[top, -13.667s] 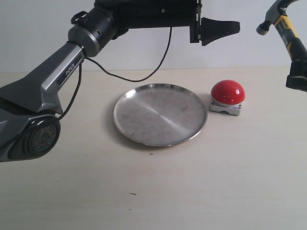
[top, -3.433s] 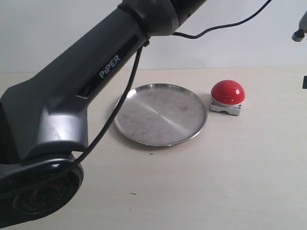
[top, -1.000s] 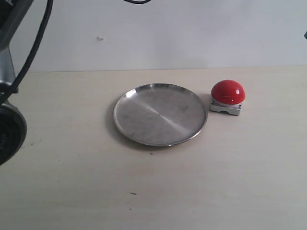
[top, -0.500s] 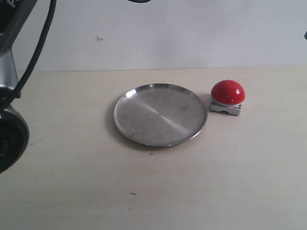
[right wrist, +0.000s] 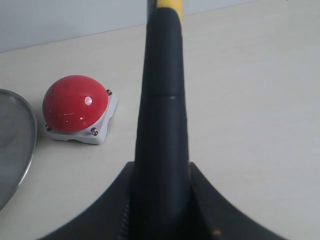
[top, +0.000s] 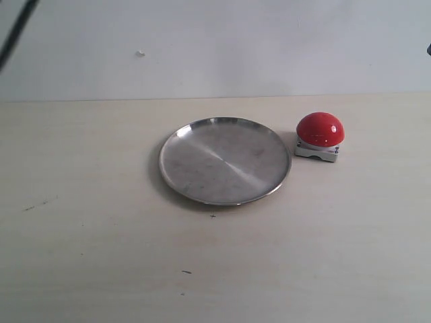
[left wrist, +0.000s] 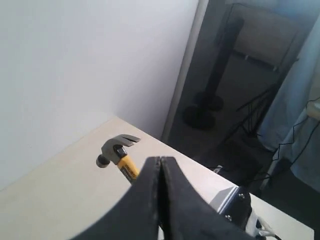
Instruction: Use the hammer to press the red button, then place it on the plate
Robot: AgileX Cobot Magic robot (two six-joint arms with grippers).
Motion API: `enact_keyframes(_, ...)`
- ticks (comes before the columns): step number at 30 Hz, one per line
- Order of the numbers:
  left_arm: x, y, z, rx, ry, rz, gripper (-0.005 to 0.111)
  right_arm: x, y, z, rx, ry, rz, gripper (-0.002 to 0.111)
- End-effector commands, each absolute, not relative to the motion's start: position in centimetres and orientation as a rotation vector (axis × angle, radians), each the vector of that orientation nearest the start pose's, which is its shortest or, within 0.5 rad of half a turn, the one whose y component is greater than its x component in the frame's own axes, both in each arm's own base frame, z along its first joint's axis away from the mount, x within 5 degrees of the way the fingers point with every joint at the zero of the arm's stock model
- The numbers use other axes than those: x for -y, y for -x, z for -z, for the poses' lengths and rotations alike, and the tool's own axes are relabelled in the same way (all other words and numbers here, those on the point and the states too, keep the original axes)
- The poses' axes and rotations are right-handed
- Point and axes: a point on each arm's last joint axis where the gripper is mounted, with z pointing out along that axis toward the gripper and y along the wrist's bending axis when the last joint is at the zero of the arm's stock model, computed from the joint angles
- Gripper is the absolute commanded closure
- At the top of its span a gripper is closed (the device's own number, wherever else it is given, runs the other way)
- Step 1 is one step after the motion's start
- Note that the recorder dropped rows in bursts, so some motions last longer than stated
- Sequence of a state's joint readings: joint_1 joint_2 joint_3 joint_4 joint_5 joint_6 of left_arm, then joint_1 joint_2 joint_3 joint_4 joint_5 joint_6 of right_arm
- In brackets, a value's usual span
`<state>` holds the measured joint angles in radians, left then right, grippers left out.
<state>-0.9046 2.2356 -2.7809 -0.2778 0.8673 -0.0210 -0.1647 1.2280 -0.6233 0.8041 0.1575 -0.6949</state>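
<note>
- The right gripper (right wrist: 161, 205) is clamped on the hammer (right wrist: 162, 100), with one jaw on each side of the black handle.
- The handle is held clear of the table (top: 202, 269). It runs away from the wrist camera to a yellow stretch cut off by the frame edge.
- The left gripper (left wrist: 160, 187) has its fingers pressed together with nothing between them.
- Past those closed fingers, the left wrist view shows the hammer's dark head (left wrist: 116, 149) and yellow neck over the pale tabletop.
- The exterior view does not take in the hammer or either gripper.
- The plate (top: 202, 145) lies flat near the middle of the table.
- The button (top: 320, 129) sits at about 3 o'clock from the plate, a little toward 2. It is just beside the rim, with a narrow gap between them.
- In the right wrist view the button and the plate's edge both lie on the table below the raised handle, the button nearer the handle.
</note>
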Motion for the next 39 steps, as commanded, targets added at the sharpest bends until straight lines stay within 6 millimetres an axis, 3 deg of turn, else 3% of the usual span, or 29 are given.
enact_keyframes(1, 38.5, -28.3, -46.0, -1.691, -0.738, 0.949, 0.107, 3.5, -24.3, -25.4, -2.113, -0.248, -0.037, 0.108)
enact_keyframes(5, 36.3, -27.4, -45.6, -1.67, -0.688, 0.927, 0.107, 3.5, -24.3, -25.4, -2.113, -0.248, -0.037, 0.108)
enact_keyframes(9, 32.9, -25.8, -45.0, -1.643, -0.641, 0.886, 0.107, 3.5, -24.3, -25.4, -2.113, -0.248, -0.037, 0.108)
enact_keyframes(18, 25.1, -24.3, -39.5, -1.771, -0.55, 0.758, 0.107, 3.5, -24.3, -25.4, -2.113, -0.25, -0.038, 0.108)
enact_keyframes(23, 19.2, -22.6, -35.8, -1.79, -0.452, 0.656, 0.107, 3.5, -24.3, -25.4, -2.113, -0.25, -0.038, 0.108)
enact_keyframes(28, 12.7, -18.7, -33.5, -1.723, -0.402, 0.525, 0.107, 3.5, -24.3, -25.4, -2.113, -0.25, -0.038, 0.108)
enact_keyframes(34, 5.6, -13.5, -32.4, -1.643, -0.281, 0.338, 0.107, 3.5, -24.3, -25.4, -2.113, -0.248, -0.037, 0.108)
enact_keyframes(39, 1.9, -9.7, -30.2, -1.615, -0.15, 0.157, 0.107, 3.5, -24.3, -25.4, -2.114, -0.246, -0.036, 0.108)
